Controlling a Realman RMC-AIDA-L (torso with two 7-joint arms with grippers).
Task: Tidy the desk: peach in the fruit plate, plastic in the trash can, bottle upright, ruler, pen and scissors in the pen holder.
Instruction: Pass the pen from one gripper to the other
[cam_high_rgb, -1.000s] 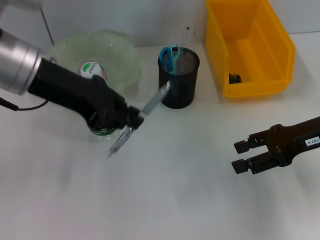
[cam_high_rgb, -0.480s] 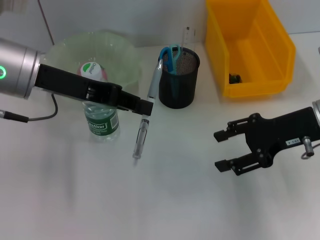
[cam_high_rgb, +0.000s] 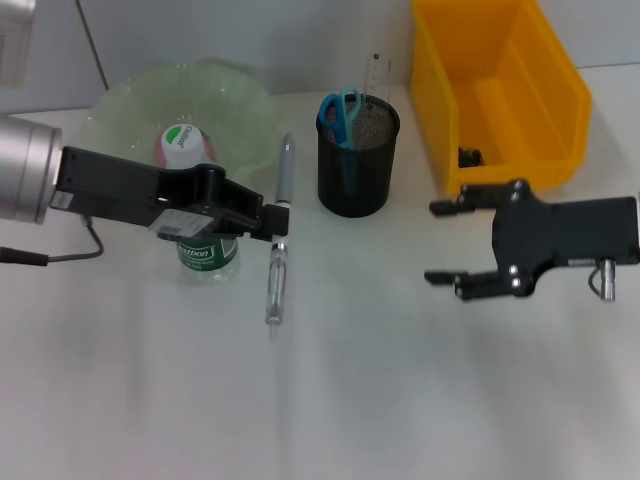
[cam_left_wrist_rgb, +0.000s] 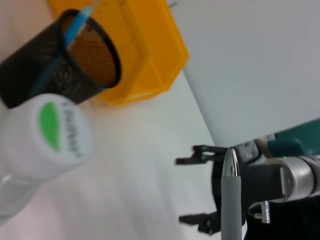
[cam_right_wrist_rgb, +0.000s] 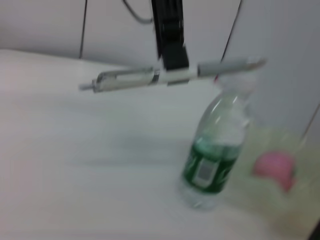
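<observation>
Start at the left of the head view: your left end effector (cam_high_rgb: 272, 222) is clamped on the pen (cam_high_rgb: 278, 232) at about mid-length, just in front of the upright bottle (cam_high_rgb: 196, 215) and the fruit plate (cam_high_rgb: 130, 100) behind it. What looks like the peach (cam_right_wrist_rgb: 274, 167) shows pink in the plate in the right wrist view, though that view is too soft to be sure.

The relation your next move turns on is this: the pen's long axis runs fore and aft, one end pointing away from the robot and the clear end toward it, roughly level with the bench (cam_high_rgb: 350, 400) in the right wrist view. The pen holder (cam_high_rgb: 357, 160) stands just to the right of the pen's far end and a little beyond the grip, mouth up, with the scissors (cam_high_rgb: 340, 113) and ruler (cam_high_rgb: 374, 75) already in it. So, as I judge it, you need to tip the pen toward vertical and carry it right and slightly away before lowering.

The left arm is plainly the nearer one. Farther right, your right end effector (cam_high_rgb: 465, 243) hangs with fingers spread and holding nothing, in front of the yellow trash can (cam_high_rgb: 565, 90), well apart from the pen.
</observation>
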